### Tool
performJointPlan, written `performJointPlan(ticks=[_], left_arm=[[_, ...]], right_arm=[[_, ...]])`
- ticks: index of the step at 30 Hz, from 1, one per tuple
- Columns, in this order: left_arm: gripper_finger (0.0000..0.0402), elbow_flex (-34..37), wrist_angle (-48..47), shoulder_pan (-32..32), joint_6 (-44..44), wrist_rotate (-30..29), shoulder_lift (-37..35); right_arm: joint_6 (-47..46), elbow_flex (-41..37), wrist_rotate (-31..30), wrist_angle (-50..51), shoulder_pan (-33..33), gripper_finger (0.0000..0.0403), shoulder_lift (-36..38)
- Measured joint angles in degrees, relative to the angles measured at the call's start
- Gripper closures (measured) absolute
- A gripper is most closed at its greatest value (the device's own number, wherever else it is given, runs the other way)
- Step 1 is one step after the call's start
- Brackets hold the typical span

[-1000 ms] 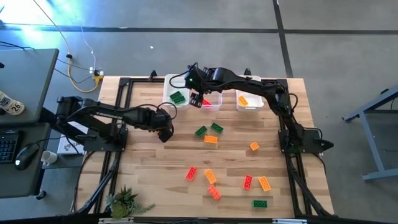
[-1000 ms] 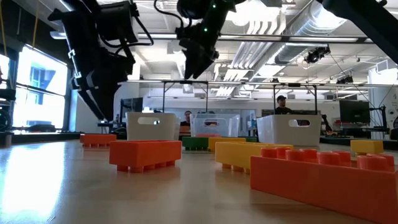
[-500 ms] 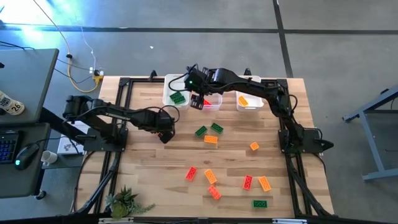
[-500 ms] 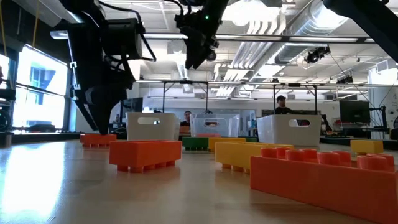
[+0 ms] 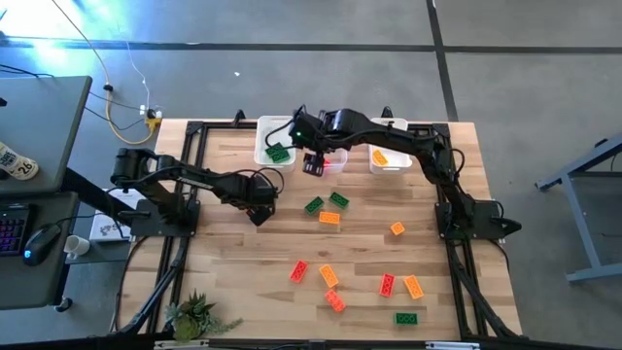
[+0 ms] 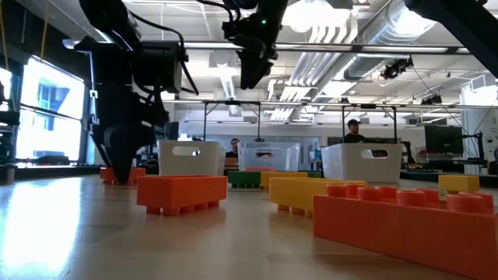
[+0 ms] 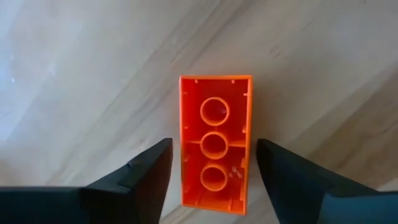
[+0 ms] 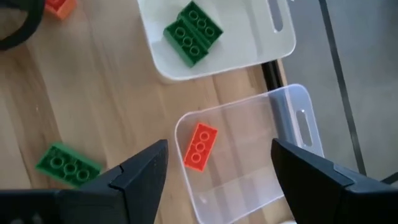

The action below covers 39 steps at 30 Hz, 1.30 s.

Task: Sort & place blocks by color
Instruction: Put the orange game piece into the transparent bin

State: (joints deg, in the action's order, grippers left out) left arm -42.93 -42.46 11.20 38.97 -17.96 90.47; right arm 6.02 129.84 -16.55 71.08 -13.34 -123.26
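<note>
Left gripper point(image 7: 211, 163) fingers straddle an upturned red block point(image 7: 215, 141) on the tabletop point(image 5: 224, 253), not yet touching; right gripper point(image 8: 214, 165) hangs open, empty, over the clear bin point(image 8: 273, 134).

Blocks point(image 5: 329, 218) scattered across table point(image 5: 224, 253)

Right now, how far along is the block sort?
Done: two green bricks in the white bin, one red brick in the clear bin, one orange brick in the third bin. In hand: the left end effector straddles an upside-down red brick, open; the right end effector is open and empty. Left: roughly a dozen loose bricks.
</note>
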Motion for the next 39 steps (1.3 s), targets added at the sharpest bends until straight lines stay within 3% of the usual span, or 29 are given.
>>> performJointPlan(ticks=[10,21,39], left_arm=[[0.0295,0.0,0.0,0.0,-3.2,0.2,0.0],[0.0295,0.2,0.7,-1.3,-5.3,1.3,-1.1],[0.0294,0.3,15.5,-1.5,-14.1,18.4,-5.8]], right_arm=[[-1.0,0.0,-1.6,4.5,2.4,0.013,0.0],[-2.0,-0.1,-6.0,8.8,5.4,0.013,1.9],[-9.6,-0.3,-6.1,18.2,13.0,0.013,9.2]])
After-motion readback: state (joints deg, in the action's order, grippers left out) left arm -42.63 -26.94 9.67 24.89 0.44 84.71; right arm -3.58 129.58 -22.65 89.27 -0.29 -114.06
